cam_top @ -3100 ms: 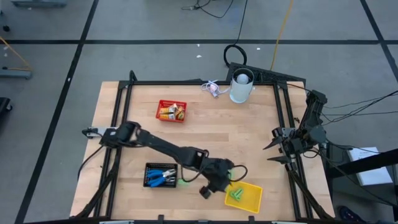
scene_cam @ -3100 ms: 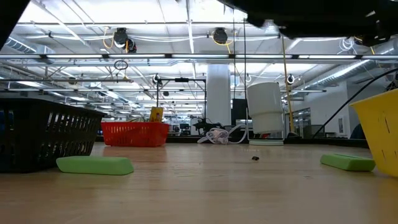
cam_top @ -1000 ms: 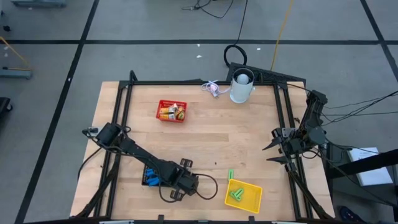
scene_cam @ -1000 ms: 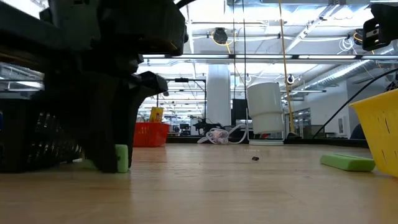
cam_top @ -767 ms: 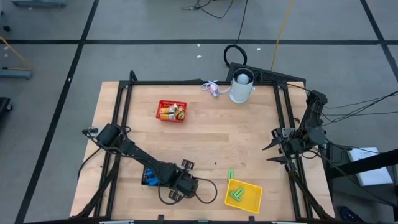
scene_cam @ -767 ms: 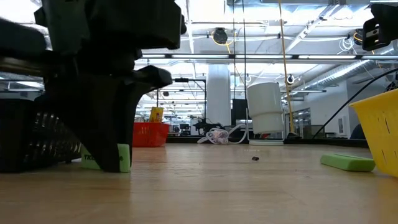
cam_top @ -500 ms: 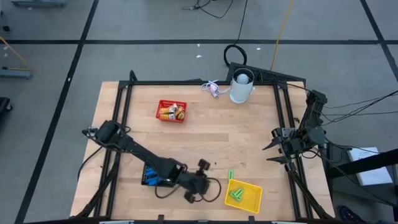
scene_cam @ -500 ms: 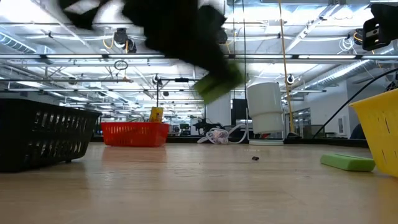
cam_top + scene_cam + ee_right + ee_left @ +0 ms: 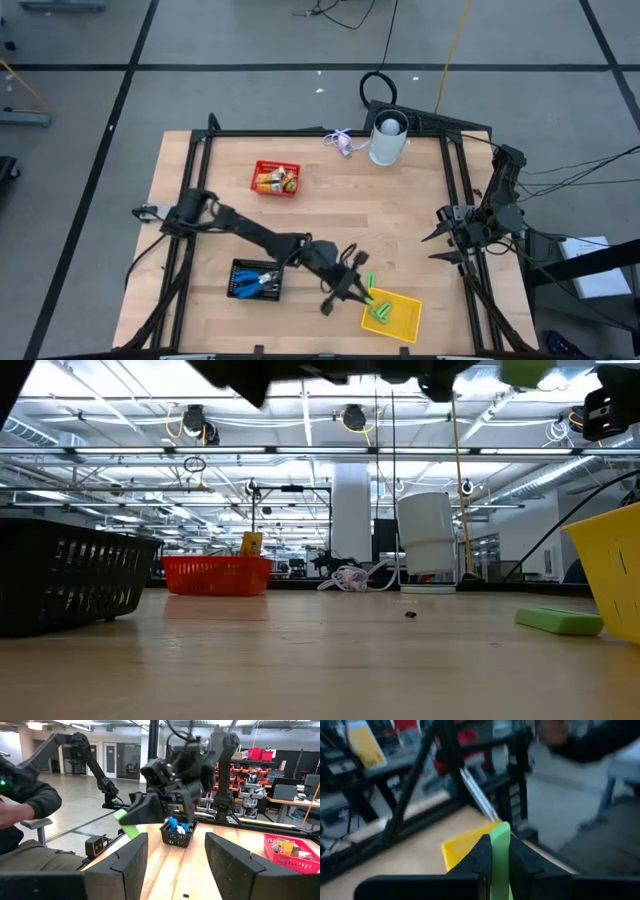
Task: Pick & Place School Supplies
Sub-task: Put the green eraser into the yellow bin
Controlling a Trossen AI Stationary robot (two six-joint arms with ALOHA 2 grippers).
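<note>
A bright green bar (image 9: 500,851) is in my left gripper (image 9: 357,293), which is shut on it above the table, just left of the yellow basket (image 9: 400,322). In the low view the bar (image 9: 527,370) shows high above the tabletop. The yellow basket holds more green bars (image 9: 380,312). Another green bar (image 9: 370,282) lies flat on the table at the basket's far side. The black basket (image 9: 240,288) holds blue-handled scissors (image 9: 262,282). The red basket (image 9: 275,178) holds yellow-orange packets. My right gripper (image 9: 175,865) waits open at the table's right edge. My left gripper pinches the green bar between its two fingers, on the bar's two flat sides (image 9: 499,870). The bar's free end (image 9: 126,829) sticks out past the fingertips. The fingers slant down toward the table's right edge. The bar is lifted clear of the table.
A white cup (image 9: 388,138) stands at the far edge, with a small bundle (image 9: 342,143) beside it. A dark speck (image 9: 410,614) lies mid-table. The black frame rails (image 9: 455,200) run along the table's sides. A person's sleeve (image 9: 25,795) shows beyond the table.
My left gripper has shut on the green bar beside the black basket. It has lifted the bar off the table and swung toward the table's right, up to the yellow basket. The bar now hangs high above the tabletop.
</note>
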